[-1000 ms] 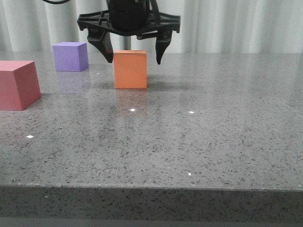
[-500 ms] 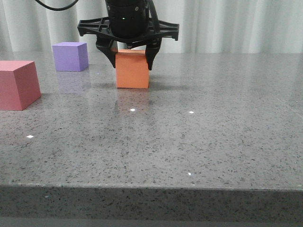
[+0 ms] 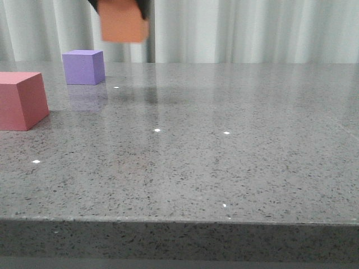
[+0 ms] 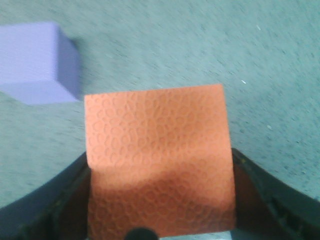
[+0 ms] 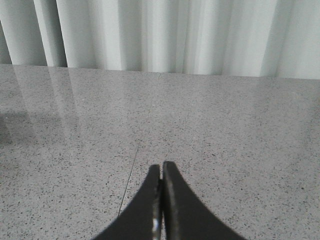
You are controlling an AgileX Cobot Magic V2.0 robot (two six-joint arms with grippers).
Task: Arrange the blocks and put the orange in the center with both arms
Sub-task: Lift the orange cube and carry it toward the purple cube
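Matte orange cube [image 4: 157,160] hangs squarely, clamped in the left gripper [image 4: 157,200] jaws above the grey speckled tabletop [image 3: 224,168]; right gripper [image 5: 161,200] jaws together.

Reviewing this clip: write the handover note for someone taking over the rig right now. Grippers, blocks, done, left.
Left gripper: shut on the orange cube, held in the air at the top of the front view, above and right of the purple cube.
Right gripper: shut, empty, over bare table.
Pinkish-red cube: on the table at the left edge, nearer the camera than the purple.
Done: orange picked up.
Left: set orange in the center, arrange the other two blocks around it.
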